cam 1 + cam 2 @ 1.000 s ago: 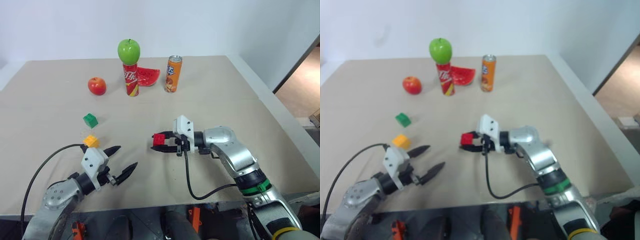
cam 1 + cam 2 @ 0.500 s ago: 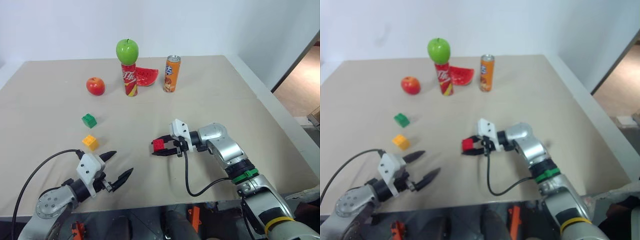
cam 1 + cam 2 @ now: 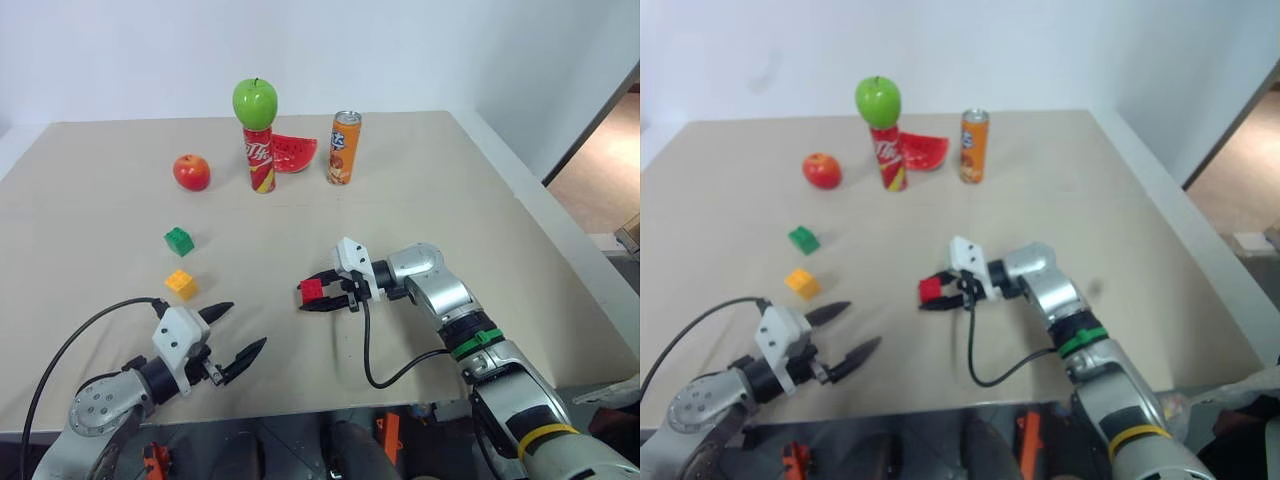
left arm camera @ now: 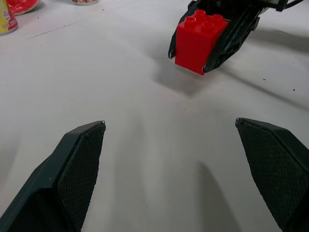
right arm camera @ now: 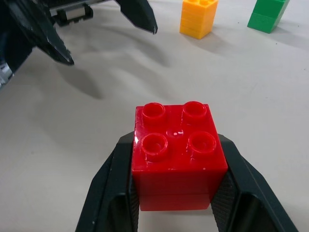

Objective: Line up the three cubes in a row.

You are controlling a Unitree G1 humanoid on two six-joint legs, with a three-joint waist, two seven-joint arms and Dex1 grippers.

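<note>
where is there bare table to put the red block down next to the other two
Bare table runs from the orange block across to the red block held in the right gripper, and on below the orange block up to the open left gripper. Behind the green block it gets crowded: red apple, cans, watermelon slice.

You have three small studded plastic toy blocks: one red block point(image 3: 312, 290), one green block point(image 3: 179, 240), one yellow-orange block point(image 3: 181, 284). You also have two apples, one round red apple point(image 3: 192, 171) and one round green apple point(image 3: 255, 102), two cans, a red soda can point(image 3: 261, 159) and an orange soda can point(image 3: 343, 148), and one red watermelon slice point(image 3: 295, 152).
</note>
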